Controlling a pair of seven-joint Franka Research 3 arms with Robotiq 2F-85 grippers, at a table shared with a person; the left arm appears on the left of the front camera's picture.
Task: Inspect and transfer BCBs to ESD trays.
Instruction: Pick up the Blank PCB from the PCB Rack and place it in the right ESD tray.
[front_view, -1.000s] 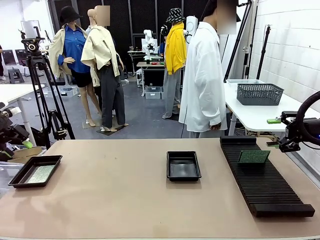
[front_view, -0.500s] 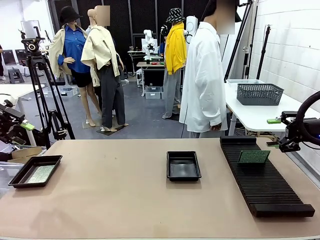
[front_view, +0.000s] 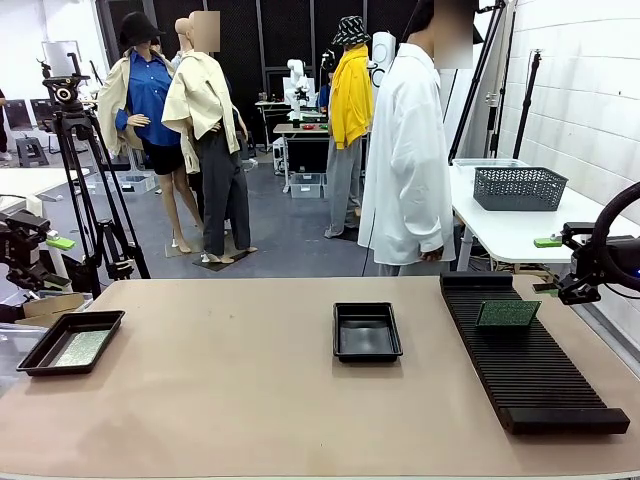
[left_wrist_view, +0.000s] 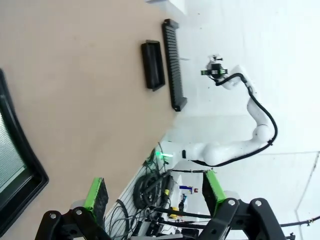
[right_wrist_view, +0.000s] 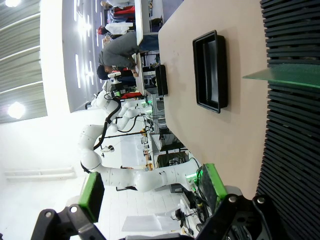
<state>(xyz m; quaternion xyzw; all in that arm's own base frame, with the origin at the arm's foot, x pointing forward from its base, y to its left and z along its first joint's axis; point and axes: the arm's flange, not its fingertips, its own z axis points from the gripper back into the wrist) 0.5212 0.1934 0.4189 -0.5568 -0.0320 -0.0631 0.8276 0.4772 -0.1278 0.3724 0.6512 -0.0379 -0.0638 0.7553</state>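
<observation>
Left tool (front_view: 48, 248) lifted higher, jaws apart

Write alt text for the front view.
On a tan table, the left ESD tray holds a green BCB and the centre ESD tray is empty. At right, another BCB sits in a long black ribbed rack; a person in a white shirt stands behind.

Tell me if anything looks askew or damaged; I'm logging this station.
Nothing stands out: one BCB stands in the rack, a second BCB lies flat in the left ESD tray, and the middle ESD tray sits square and empty.
</observation>
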